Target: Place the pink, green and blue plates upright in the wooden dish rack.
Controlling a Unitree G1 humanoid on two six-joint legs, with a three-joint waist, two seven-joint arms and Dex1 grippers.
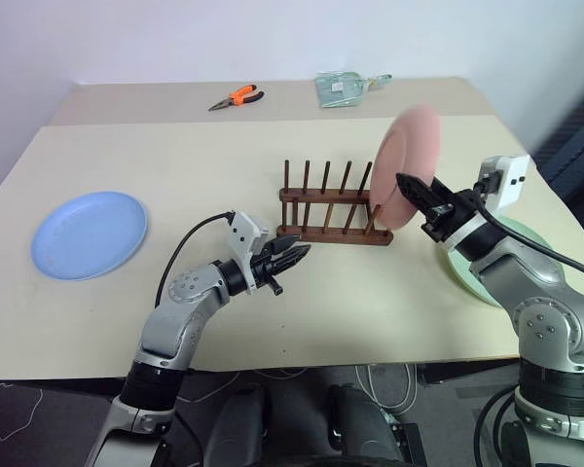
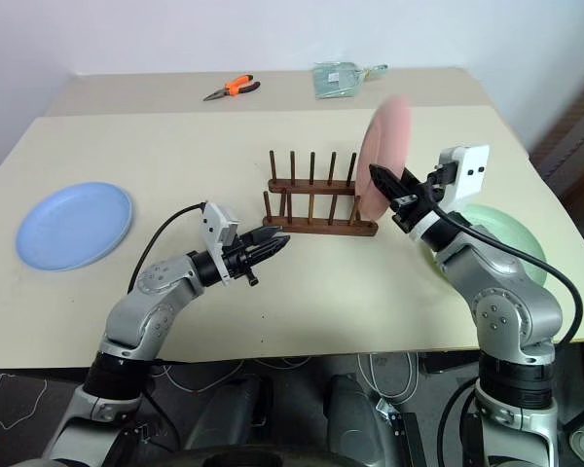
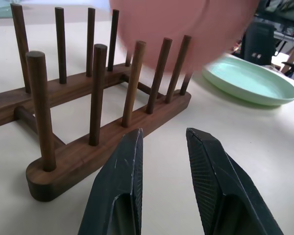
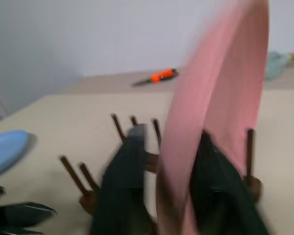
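Beige table | dark wooden dish rack, thin upright pegs

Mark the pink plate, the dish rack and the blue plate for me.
pink plate (image 1: 409, 156), left eye view, middle of its face.
wooden dish rack (image 1: 333, 234), left eye view, near base rail.
blue plate (image 1: 88, 233), left eye view, centre of the plate.

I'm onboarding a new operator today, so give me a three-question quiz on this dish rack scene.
1. True or false: the pink plate stands at the wooden dish rack end nearest the right gripper.
2. Which plate lies flat beyond the left gripper's side? A blue B green C pink
3. Fill in: the orange-handled ____ lie at the table's far edge.

Key: 1 true; 2 A, the blue plate; 3 pliers.
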